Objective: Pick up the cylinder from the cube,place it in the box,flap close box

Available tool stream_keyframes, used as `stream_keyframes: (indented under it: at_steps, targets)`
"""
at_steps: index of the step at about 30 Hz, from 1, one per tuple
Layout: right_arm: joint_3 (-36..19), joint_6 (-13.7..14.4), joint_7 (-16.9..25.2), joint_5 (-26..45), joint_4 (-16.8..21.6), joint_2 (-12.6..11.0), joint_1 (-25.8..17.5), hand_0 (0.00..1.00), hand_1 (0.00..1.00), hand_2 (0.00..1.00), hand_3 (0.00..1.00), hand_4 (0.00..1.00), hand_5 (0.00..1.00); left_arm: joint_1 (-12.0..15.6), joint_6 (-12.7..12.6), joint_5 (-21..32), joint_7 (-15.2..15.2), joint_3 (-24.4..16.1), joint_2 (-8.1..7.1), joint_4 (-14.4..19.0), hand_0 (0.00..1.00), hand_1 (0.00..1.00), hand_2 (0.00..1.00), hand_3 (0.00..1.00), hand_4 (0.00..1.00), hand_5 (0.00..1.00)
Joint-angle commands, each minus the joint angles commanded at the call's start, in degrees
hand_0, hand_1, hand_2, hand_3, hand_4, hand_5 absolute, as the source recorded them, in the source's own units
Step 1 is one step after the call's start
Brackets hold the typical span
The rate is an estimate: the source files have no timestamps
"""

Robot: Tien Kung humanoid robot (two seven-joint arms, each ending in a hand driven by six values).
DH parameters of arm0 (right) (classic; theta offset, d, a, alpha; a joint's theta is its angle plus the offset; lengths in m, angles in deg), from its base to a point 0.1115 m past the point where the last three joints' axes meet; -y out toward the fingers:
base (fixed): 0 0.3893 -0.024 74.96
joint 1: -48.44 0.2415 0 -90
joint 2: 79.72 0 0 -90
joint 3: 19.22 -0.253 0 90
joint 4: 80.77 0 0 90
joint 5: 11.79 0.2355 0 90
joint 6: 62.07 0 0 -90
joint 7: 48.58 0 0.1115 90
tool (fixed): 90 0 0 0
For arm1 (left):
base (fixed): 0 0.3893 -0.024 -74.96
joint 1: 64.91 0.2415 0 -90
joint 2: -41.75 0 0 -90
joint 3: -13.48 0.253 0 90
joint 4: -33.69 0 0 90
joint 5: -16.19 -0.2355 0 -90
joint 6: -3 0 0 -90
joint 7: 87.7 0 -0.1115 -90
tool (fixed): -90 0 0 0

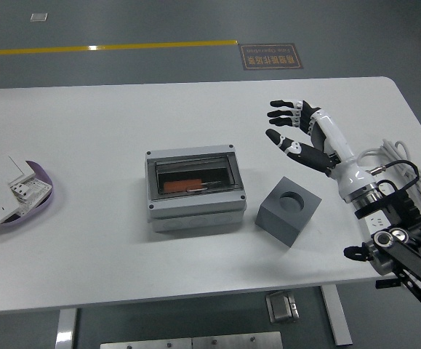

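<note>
Right robot hand (pixel 297 127) raised, fingers (pixel 281 115) spread, empty, forearm angled up-left.

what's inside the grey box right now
Through the clear lid of the box an orange cylinder lies along the front of the dark interior. The rest of the inside is too dark and reflective to make out.

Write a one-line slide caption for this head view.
Right hand open above the table, clear of the grey cube with its empty socket; orange cylinder visible inside the closed box.
</note>
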Motion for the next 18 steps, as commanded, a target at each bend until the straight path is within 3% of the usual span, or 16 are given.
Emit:
stream_keyframes:
  at_steps: [10,11,16,18]
  targets:
    - [-5.9,-3.48,1.04,7.42,-3.54,0.09,-3.81,0.74,0.683,0.654,0.657,0.878,0.354,-0.14,-0.04,0.28,-0.1,0.05,0.05,-0.04,0.608,0.635,0.626,0.631,0.684,0.25]
    - [-6.35,-3.72,0.95,7.59,-3.78,-0.17,-3.92,0.734,0.679,0.637,0.66,0.872,0.281,-0.11,-0.04,0.22,-0.06,0.0,0.03,-0.03,0.609,0.636,0.627,0.632,0.685,0.25]
    - [-7.61,-4.4,0.35,7.27,-5.08,0.05,-3.56,0.734,0.679,0.637,0.66,0.872,0.281,-0.08,-0.02,0.0,0.05,-0.15,0.0,-0.01,0.609,0.636,0.627,0.632,0.685,0.25]
    - [-7.94,-4.56,0.09,6.77,-5.78,0.62,-3.23,0.728,0.678,0.654,0.668,0.916,0.323,-0.15,0.01,-0.06,0.04,-0.16,-0.02,-0.01,0.609,0.635,0.626,0.631,0.685,0.25]
